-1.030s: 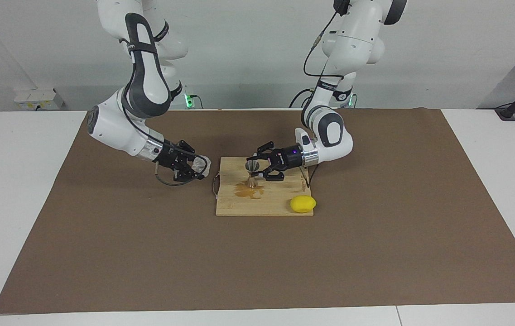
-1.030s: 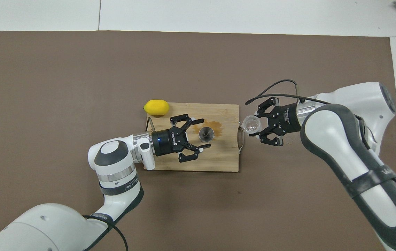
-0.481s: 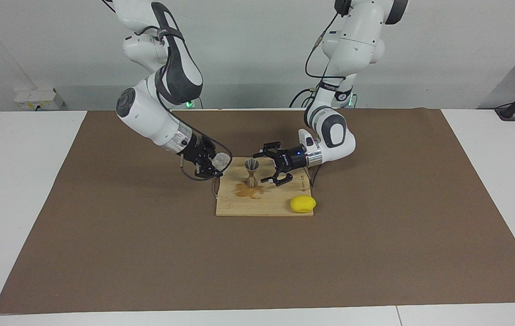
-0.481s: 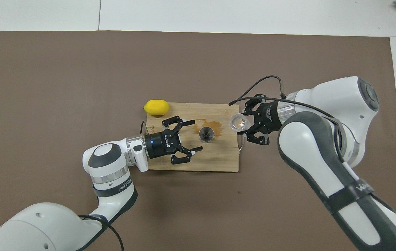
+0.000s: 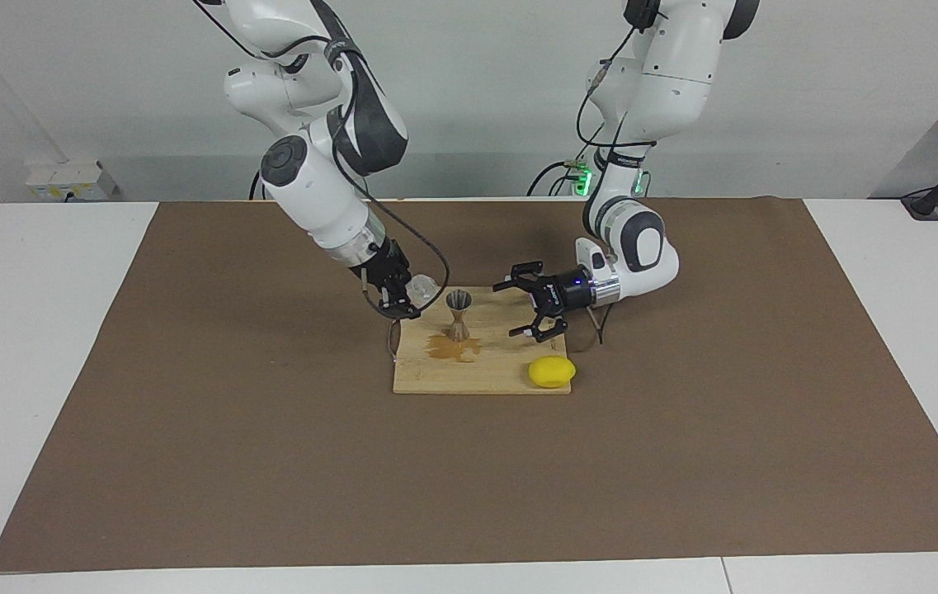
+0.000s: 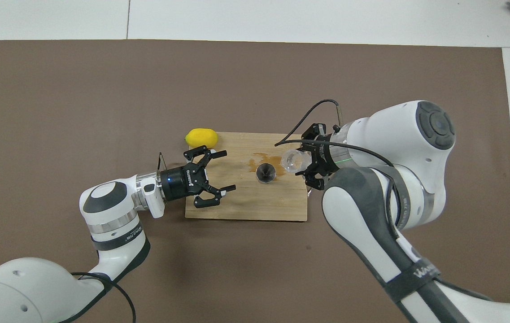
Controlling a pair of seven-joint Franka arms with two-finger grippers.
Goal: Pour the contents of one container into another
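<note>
The clear faceted glass tumbler [image 5: 425,288] is held by my right gripper [image 5: 409,299], shut on it. It hangs tilted over the wooden board's [image 5: 485,381] edge at the right arm's end, mouth toward the grey hourglass jigger [image 5: 459,315]. The jigger stands upright on the board, apart from both grippers. In the overhead view the tumbler [image 6: 291,161] sits just beside the jigger [image 6: 265,172], with the right gripper [image 6: 303,162] around it. My left gripper [image 5: 510,311] is open and empty over the board's other end; it also shows in the overhead view [image 6: 224,172].
A brown puddle [image 5: 452,350] lies on the board next to the jigger's foot. A yellow lemon [image 5: 552,372] rests at the board's corner toward the left arm's end, farther from the robots. A brown mat [image 5: 271,462] covers the table.
My right gripper has carried the tumbler up and over the board toward the jigger, tilting it. My left gripper has drawn back from the jigger toward its own end, still open.
</note>
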